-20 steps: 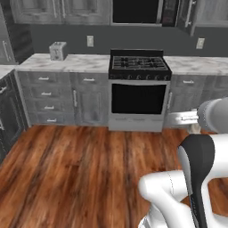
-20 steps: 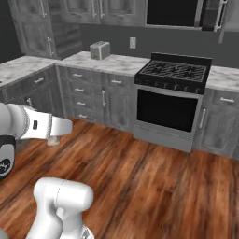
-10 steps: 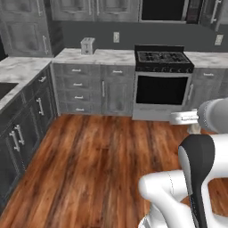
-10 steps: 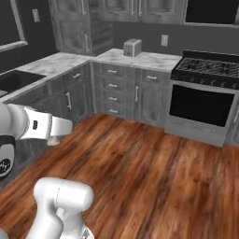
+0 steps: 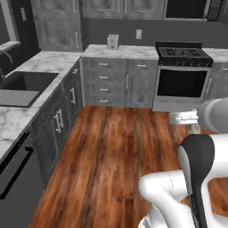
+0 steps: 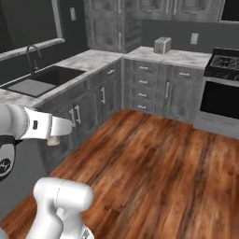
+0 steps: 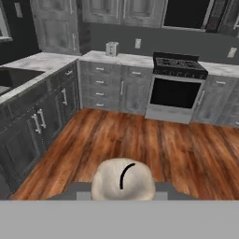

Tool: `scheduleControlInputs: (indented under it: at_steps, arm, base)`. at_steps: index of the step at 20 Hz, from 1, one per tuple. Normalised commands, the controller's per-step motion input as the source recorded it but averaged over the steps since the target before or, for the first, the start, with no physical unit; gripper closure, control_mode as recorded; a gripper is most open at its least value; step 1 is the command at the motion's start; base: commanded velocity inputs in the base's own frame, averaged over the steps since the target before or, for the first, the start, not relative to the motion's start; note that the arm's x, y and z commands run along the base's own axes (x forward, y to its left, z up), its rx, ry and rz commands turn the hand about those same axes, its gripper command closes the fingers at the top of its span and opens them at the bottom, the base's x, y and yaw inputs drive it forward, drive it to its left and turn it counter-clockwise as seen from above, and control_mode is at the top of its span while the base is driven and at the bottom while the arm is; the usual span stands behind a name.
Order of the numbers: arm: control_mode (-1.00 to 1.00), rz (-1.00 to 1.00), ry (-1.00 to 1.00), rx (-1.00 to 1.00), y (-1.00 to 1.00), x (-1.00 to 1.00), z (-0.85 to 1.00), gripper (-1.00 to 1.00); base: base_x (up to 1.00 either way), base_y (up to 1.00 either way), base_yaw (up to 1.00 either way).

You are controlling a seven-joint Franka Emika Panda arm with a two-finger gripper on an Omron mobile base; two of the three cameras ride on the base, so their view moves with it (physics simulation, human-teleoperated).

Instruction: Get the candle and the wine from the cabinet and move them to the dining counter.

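Note:
The candle [image 7: 123, 179], a short beige cylinder with a dark wick, sits between my gripper's [image 7: 123, 192] jaws at the bottom of the hand view. The gripper is shut on it. From the left base view the gripper [image 5: 189, 120] juts left from the arm with the candle [image 5: 194, 128] under its tip. The right base view has the gripper [image 6: 63, 130] pointing right, above the candle [image 6: 52, 140]. Dark grey wall cabinets [image 5: 122, 6] with pale handles hang along the far wall, one door open. The wine and the dining counter are out of view.
A stove [image 5: 182, 80] stands at the far right, with a microwave [image 5: 187, 9] above it. A toaster [image 5: 112, 42] rests on the marble worktop [image 5: 129, 52] over drawer fronts. A sink [image 5: 24, 82] is set in the left counter. Wooden floor [image 5: 111, 151] stretches ahead.
The whole picture has swung: the base has turned left, so the stove slid right and the sink counter came into view. The gripper still holds the candle the same way.

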Motion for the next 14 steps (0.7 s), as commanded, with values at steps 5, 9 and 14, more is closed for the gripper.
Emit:
scheduleControlInputs:
  at_steps: [5,9,14]
  arm:
    - [1.0,0.0,0.0,0.0,0.0,0.0,0.0,1.0]
    - [1.0,0.0,0.0,0.0,0.0,0.0,0.0,1.0]
    - [1.0,0.0,0.0,0.0,0.0,0.0,0.0,1.0]
  base:
    - [-0.65,1.0,0.08]
    - [-0.64,1.0,0.08]
    - [-0.62,1.0,0.09]
